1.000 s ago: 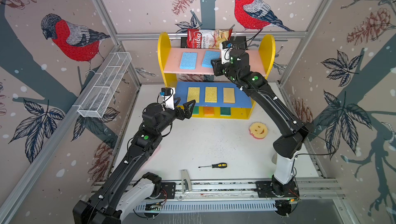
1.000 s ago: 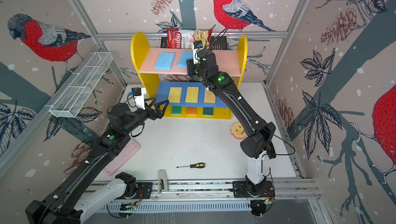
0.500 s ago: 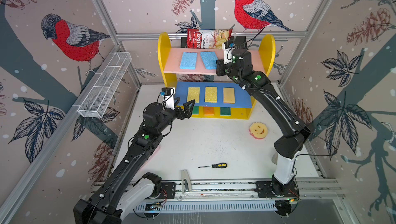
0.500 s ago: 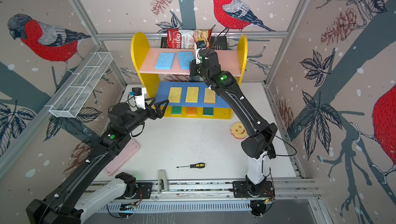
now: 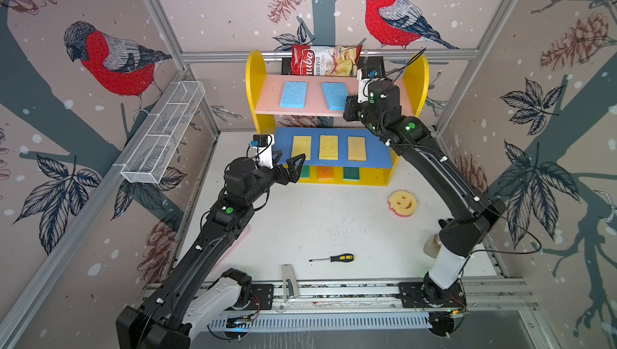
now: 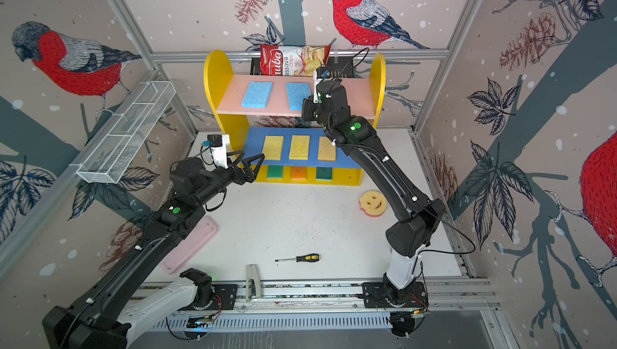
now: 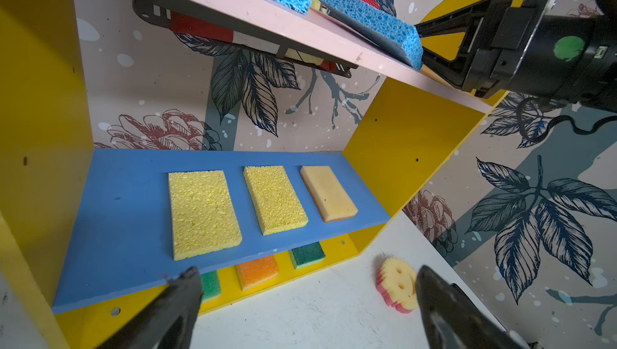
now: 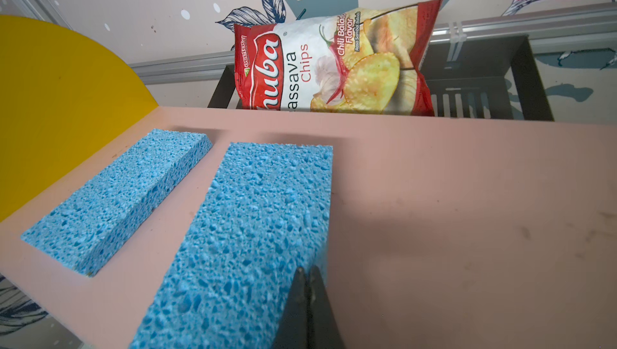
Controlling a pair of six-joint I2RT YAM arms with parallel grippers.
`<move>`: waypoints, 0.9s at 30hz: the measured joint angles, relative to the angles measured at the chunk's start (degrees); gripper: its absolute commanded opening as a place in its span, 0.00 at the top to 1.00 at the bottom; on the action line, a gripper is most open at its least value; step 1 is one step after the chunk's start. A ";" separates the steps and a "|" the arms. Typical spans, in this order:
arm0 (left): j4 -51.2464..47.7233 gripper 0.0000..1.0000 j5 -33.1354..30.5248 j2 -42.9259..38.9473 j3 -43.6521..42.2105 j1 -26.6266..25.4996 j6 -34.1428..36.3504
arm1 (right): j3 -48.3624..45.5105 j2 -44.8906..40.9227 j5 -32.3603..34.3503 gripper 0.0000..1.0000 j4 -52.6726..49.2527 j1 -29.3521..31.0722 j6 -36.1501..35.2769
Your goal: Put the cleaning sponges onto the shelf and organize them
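Right gripper (image 8: 309, 284) has snapped closed, tips empty at a near corner of the skewed blue sponge (image 5: 334, 96) on the pink upper board (image 5: 267, 97) of the shelf (image 5: 253, 90). Left gripper (image 5: 289, 156) hovers wide open by the blue middle board (image 5: 377, 150); smiley sponge (image 5: 402, 202) lies on the surface (image 5: 317, 217).

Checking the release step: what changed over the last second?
Right end effector drew back from over the second blue sponge to the pink board front edge and shut empty, tips at the sponge's corner. Left end effector open and still; other sponges and the smiley sponge unmoved.
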 measured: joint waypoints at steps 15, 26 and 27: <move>-0.31 0.02 -0.02 -0.50 0.39 0.00 0.02 | 1.14 1.16 2.78 0.54 1.55 2.54 1.25; -0.76 0.02 -0.39 -1.36 0.39 0.00 0.02 | 3.74 3.63 1.25 0.84 1.31 1.11 1.22; -0.87 0.02 -0.44 -1.42 0.39 0.00 0.02 | 3.82 3.65 1.22 0.84 1.18 0.92 1.22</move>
